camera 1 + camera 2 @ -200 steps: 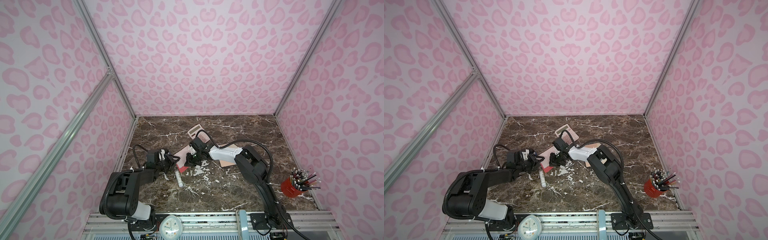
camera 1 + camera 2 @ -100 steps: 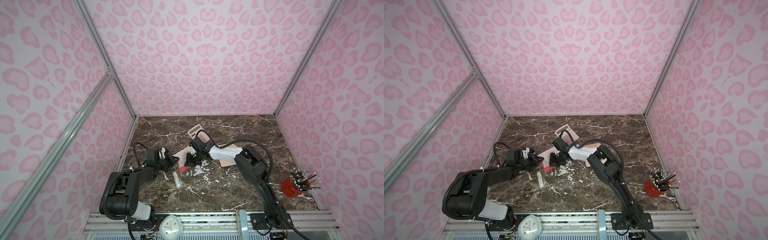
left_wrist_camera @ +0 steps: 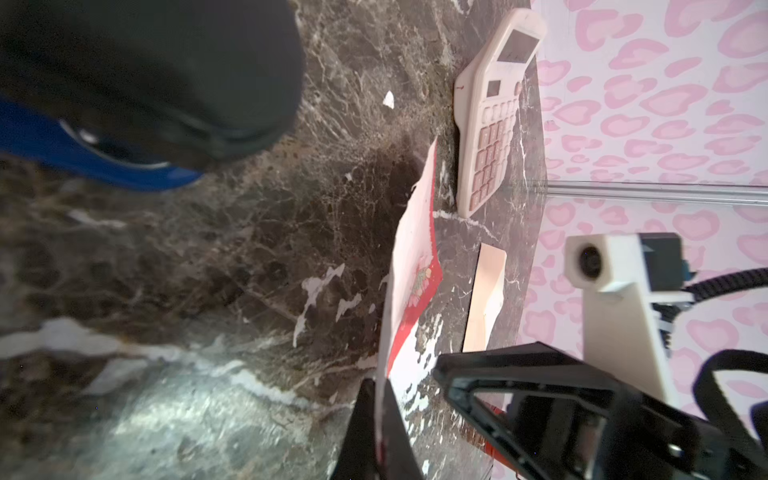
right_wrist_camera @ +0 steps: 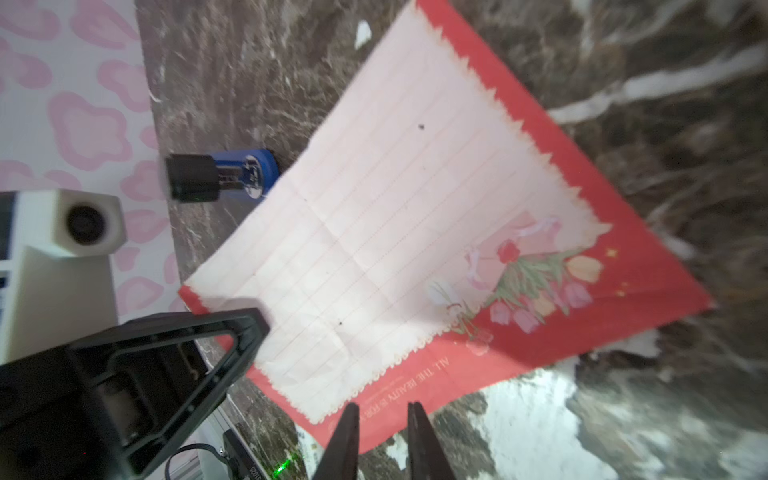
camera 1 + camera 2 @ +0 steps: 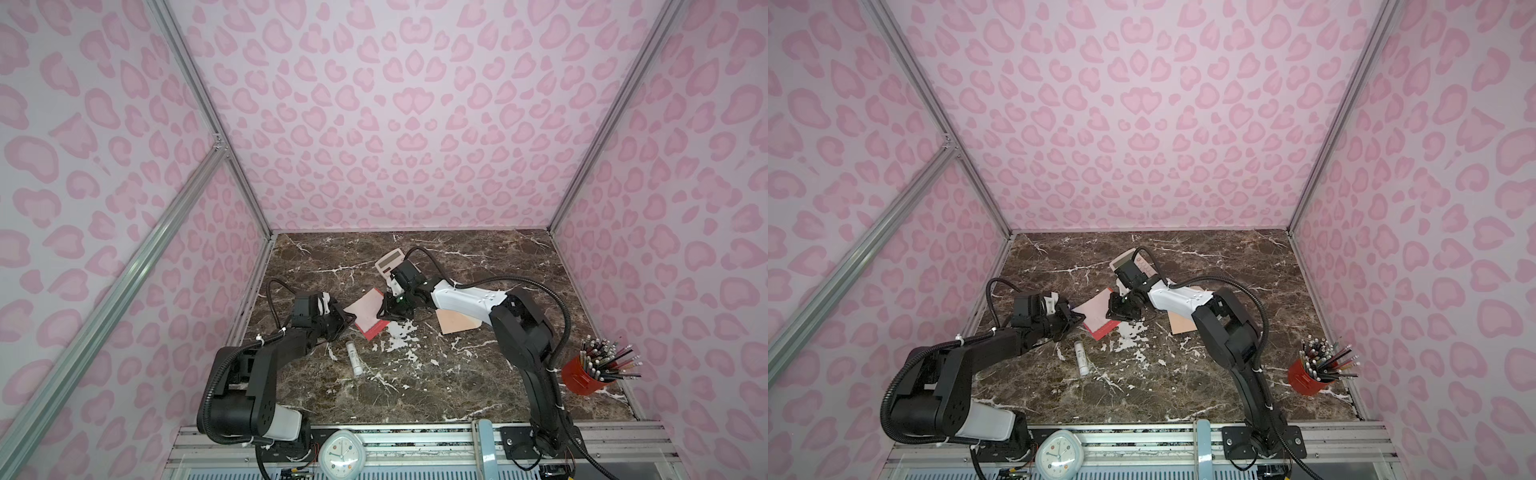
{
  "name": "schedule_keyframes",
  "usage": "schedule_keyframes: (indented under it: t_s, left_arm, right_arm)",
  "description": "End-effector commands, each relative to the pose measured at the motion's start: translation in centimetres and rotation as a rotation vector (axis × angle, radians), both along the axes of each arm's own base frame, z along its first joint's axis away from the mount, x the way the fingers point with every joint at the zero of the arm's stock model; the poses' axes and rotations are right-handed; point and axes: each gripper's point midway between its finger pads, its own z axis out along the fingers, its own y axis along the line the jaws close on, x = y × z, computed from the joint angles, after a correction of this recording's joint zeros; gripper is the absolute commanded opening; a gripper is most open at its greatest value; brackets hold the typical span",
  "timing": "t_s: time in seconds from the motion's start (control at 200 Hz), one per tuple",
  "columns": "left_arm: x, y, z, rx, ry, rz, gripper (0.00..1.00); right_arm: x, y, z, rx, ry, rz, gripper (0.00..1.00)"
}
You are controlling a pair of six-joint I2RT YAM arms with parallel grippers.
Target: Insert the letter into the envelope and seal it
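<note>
The letter [image 5: 365, 309] [image 5: 1098, 309], a pale lined sheet with red edging [image 4: 395, 232], is held tilted above the marble between the two arms. My left gripper [image 5: 348, 320] [image 5: 1079, 320] is shut on its left edge. In the left wrist view the thin sheet [image 3: 411, 257] stands pinched between the fingers [image 3: 380, 399]. My right gripper [image 5: 384, 318] [image 4: 383, 411] is at the sheet's right red edge, open by a narrow gap. The peach envelope [image 5: 457, 322] [image 5: 1183, 324] [image 3: 486, 291] lies flat to the right, partly under the right arm.
A pink-keyed calculator [image 5: 388, 262] [image 3: 494, 112] lies just behind the letter. A white glue stick [image 5: 354, 359] [image 5: 1081, 358] lies in front of it. A red cup of pencils [image 5: 582, 376] stands at the front right. Pink walls enclose the table.
My left gripper has shut on the letter's left edge. The right gripper, shut before, has opened a little at the letter's right edge.
</note>
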Motion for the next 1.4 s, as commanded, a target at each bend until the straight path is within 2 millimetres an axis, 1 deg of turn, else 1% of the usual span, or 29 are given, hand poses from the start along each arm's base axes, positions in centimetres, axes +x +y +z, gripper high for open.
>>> schedule_keyframes:
  t_s: [0.0,0.055,0.075,0.085,0.105,0.15,0.275,0.345,0.385,0.45,0.46,0.485,0.52,0.625,0.71,0.78,0.825,0.85,0.875,0.925,1.02,1.18,1.27,1.34,1.395]
  left_arm:
    - [0.3,0.0,1.6,0.021,-0.028,-0.019,0.04]
    - [0.4,0.0,2.7,0.024,-0.045,-0.026,0.04]
    - [0.6,0.0,3.3,0.027,-0.057,-0.027,0.04]
    - [0.6,0.0,3.6,0.028,-0.061,-0.028,0.04]
    - [0.6,0.0,4.0,0.028,-0.065,-0.029,0.04]
    - [0.6,0.0,5.1,0.030,-0.080,-0.029,0.04]
    - [0.8,0.0,8.7,0.030,-0.135,-0.019,0.04]
    - [0.9,0.1,11.1,0.026,-0.174,0.002,0.04]
    - [1.1,0.1,12.4,0.024,-0.198,0.018,0.04]
    - [1.3,0.2,14.7,0.007,-0.242,0.046,0.04]
    - [1.4,0.2,15.0,0.004,-0.248,0.052,0.04]
    - [1.5,0.2,15.9,-0.002,-0.267,0.063,0.04]
    - [1.6,0.2,17.0,-0.010,-0.291,0.075,0.04]
    - [2.3,0.4,20.8,-0.060,-0.380,0.128,0.04]
    - [2.8,0.4,23.6,-0.117,-0.453,0.171,0.04]
    - [3.2,0.3,25.2,-0.157,-0.502,0.203,0.04]
    - [3.4,0.1,25.7,-0.179,-0.513,0.213,0.04]
    - [3.5,-0.1,26.6,-0.198,-0.544,0.216,0.04]
    - [3.6,-0.4,26.7,-0.206,-0.549,0.213,0.04]
    - [3.6,-1.0,27.3,-0.225,-0.563,0.209,0.04]
    - [3.7,-2.1,28.1,-0.264,-0.582,0.203,0.04]
    - [4.0,-3.5,29.3,-0.320,-0.605,0.195,0.04]
    - [4.2,-4.3,29.6,-0.339,-0.608,0.190,0.04]
    - [4.3,-4.8,29.8,-0.353,-0.614,0.183,0.04]
    - [4.4,-5.2,29.8,-0.356,-0.612,0.178,0.04]
  right_arm:
    - [0.8,-1.5,1.5,0.007,-0.039,-0.039,0.28]
    - [1.5,-2.2,3.0,0.037,-0.067,-0.071,0.30]
    - [2.0,-2.4,4.0,0.054,-0.083,-0.086,0.31]
    - [1.7,-2.9,3.4,0.045,-0.071,-0.092,0.32]
    - [1.8,-3.3,3.6,0.048,-0.075,-0.107,0.33]
    - [2.4,-4.0,4.8,0.071,-0.099,-0.135,0.35]
    - [3.6,-5.3,8.3,0.152,-0.182,-0.203,0.47]
    - [4.4,-5.5,11.0,0.233,-0.260,-0.231,0.52]
    - [4.7,-5.7,12.2,0.275,-0.304,-0.250,0.54]
    - [5.0,-5.9,15.0,0.362,-0.396,-0.279,0.56]
    - [5.0,-6.0,15.1,0.371,-0.404,-0.284,0.57]
    - [5.2,-6.1,16.2,0.406,-0.438,-0.299,0.57]
    - [5.3,-6.4,17.2,0.449,-0.475,-0.320,0.58]
    - [5.3,-7.2,19.3,0.576,-0.542,-0.376,0.61]
    - [5.2,-7.5,20.9,0.682,-0.571,-0.409,0.63]
    - [5.0,-7.5,22.1,0.759,-0.588,-0.426,0.64]
    - [4.9,-7.3,23.0,0.807,-0.607,-0.427,0.65]
    - [4.8,-7.3,23.5,0.830,-0.618,-0.428,0.66]
    - [4.7,-7.2,23.9,0.849,-0.627,-0.426,0.66]
    - [4.6,-6.7,24.3,0.870,-0.630,-0.418,0.67]
    - [4.3,-5.9,24.2,0.876,-0.622,-0.401,0.68]
    - [3.6,-5.5,24.3,0.909,-0.610,-0.396,0.70]
    - [3.1,-4.8,24.0,0.913,-0.591,-0.381,0.70]
    - [2.9,-4.3,23.5,0.911,-0.569,-0.371,0.67]
    - [2.8,-4.0,23.4,0.922,-0.559,-0.369,0.66]
